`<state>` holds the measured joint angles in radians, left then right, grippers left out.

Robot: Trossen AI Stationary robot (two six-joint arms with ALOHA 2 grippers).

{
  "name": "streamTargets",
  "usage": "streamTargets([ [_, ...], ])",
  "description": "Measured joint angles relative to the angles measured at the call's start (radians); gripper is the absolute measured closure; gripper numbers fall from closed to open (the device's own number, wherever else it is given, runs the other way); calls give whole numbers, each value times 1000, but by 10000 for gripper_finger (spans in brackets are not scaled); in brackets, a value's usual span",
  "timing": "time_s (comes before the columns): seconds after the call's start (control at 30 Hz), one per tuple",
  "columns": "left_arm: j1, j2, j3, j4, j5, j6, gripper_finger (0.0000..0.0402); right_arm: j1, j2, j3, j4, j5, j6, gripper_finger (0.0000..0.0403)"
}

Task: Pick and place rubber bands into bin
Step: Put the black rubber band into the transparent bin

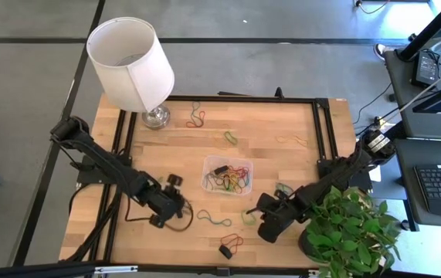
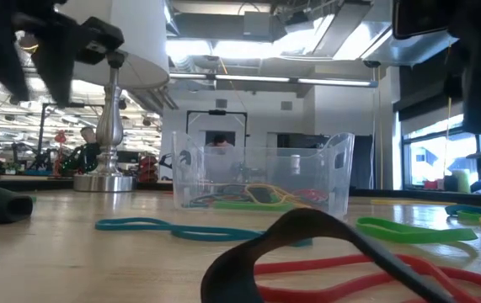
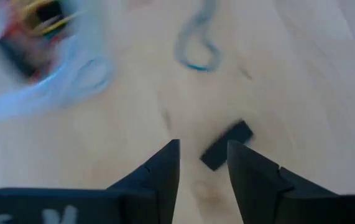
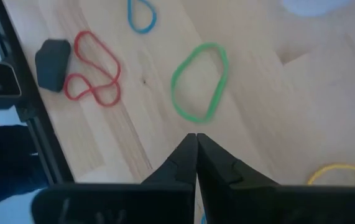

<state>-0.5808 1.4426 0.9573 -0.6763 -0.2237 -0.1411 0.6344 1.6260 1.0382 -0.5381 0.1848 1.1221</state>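
Just ahead of our left gripper, whose fingers stand parted and empty, lies a black rubber band, framed for a pickup. Beyond it sits the bin. Our right gripper, pinched shut and empty, hovers near a green band.

Left arm: matte black throughout, built of jointed segments with rounded housings at the joints; a thin black cable is seen looping beside its wrist. Left gripper: two dark, wedge-shaped fingers tapering to blunt tips, mounted on a flat dark crossbar on which faint pale lettering is partly seen.

Right arm: same black finish, with a round silver-faced housing at its far joint. Right gripper: two dark tapered fingers on a dark crossbar bearing faint pale markings.
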Motion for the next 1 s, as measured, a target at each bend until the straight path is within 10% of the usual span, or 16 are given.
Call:
streamTargets([
  [0.3, 0, 159, 0, 55, 167, 359, 279, -17, 0, 0, 8, 1, -3, 389],
  [0.63, 3, 345, 8, 140, 143, 368, 285, -17, 0, 0, 5, 0, -82, 389],
  [1.0, 36, 265, 147, 5, 168, 262, 393, -17, 0, 0, 5, 0, -245, 389],
])
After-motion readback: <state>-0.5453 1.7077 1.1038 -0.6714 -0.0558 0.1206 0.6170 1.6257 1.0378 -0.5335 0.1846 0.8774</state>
